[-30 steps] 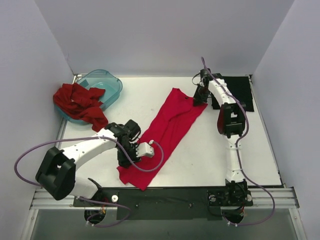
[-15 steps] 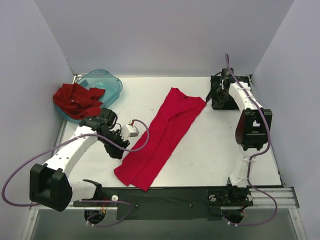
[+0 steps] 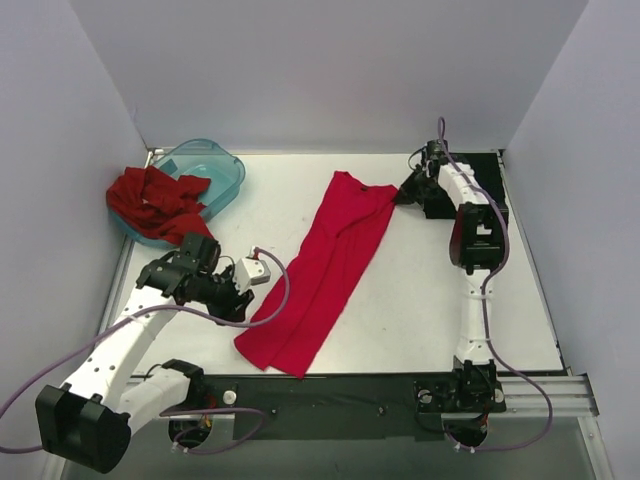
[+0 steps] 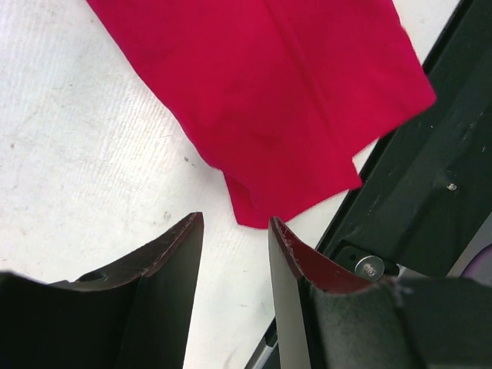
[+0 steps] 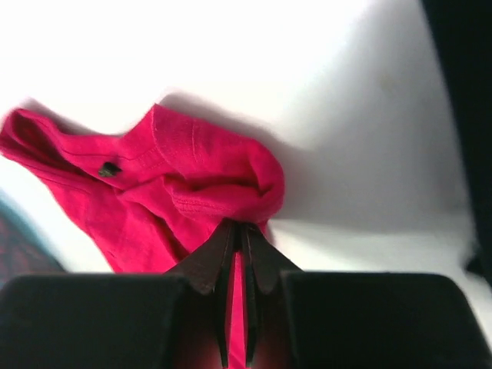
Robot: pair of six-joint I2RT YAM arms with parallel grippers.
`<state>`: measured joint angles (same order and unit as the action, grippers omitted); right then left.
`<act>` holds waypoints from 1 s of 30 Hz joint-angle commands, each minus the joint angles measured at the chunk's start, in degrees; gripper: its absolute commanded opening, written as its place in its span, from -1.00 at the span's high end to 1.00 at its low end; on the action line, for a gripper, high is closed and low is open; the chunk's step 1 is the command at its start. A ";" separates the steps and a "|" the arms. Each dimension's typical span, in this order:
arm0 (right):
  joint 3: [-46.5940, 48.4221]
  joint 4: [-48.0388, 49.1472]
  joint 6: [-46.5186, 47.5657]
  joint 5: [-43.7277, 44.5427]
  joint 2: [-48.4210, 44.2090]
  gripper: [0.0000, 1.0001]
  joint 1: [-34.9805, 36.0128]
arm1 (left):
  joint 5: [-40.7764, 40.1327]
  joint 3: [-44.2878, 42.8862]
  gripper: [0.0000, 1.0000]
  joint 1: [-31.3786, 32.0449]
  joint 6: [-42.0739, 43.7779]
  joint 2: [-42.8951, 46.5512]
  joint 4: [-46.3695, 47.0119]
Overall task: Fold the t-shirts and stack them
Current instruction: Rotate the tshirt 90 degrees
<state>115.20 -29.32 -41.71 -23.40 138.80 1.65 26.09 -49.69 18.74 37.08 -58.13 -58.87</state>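
Observation:
A crimson-pink t-shirt (image 3: 325,270) lies as a long diagonal strip across the middle of the table. My right gripper (image 3: 405,193) is shut on its far right corner, and the right wrist view shows the cloth (image 5: 177,184) bunched and pinched between the closed jaws (image 5: 238,231). Beside the strip's near left edge my left gripper (image 3: 240,300) stands open, holding nothing. In the left wrist view its fingers (image 4: 173,254) hover over bare table just short of the shirt's near corner (image 4: 269,115). A darker red t-shirt (image 3: 155,205) lies crumpled at the back left. At the back right lies a black t-shirt (image 3: 485,185), partly behind the right arm.
A translucent teal tub (image 3: 215,170) stands at the back left, with the dark red shirt draped over its near rim. The black rail (image 3: 330,395) runs along the table's near edge, close to the shirt's near end (image 4: 430,177). White walls enclose the table.
The left gripper rose beside the pink shirt. The right gripper let go of the far corner, swung right, then returned and shut on it again.

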 commanded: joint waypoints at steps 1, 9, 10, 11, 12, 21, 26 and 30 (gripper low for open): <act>15.29 4.96 -7.40 -4.55 7.87 1.00 -0.33 | 5.29 1.88 0.00 -0.02 3.00 1.53 2.53; 29.12 30.47 -20.70 -8.40 16.33 -0.42 -0.07 | 5.55 5.30 -0.12 6.47 4.22 -0.14 12.28; 25.64 30.38 -19.91 -10.07 12.84 -0.63 -0.16 | 5.47 5.39 -0.13 7.35 6.14 -0.66 12.38; 20.12 30.11 -16.85 -10.61 10.29 -0.71 -0.16 | 5.21 5.57 -0.14 9.01 8.60 -1.45 12.55; 17.54 26.98 -14.91 -9.75 5.21 -0.76 -0.07 | 4.51 5.66 -0.14 9.90 10.10 -1.90 12.64; -20.81 -0.99 8.13 9.85 -33.21 -0.82 5.45 | 7.74 6.71 -0.16 14.30 32.35 -8.05 16.41; -49.94 -5.22 6.14 7.42 -54.22 -0.62 12.91 | 10.56 7.67 -0.15 15.53 28.67 -7.79 18.78; -65.17 -3.30 -1.93 4.43 -63.12 -0.37 24.15 | 11.97 11.45 -0.15 16.15 25.85 -4.63 20.11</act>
<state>62.22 -27.44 -37.60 -17.43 77.03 17.45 33.47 -40.73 34.09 63.88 -65.87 -41.56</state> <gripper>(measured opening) 0.750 0.576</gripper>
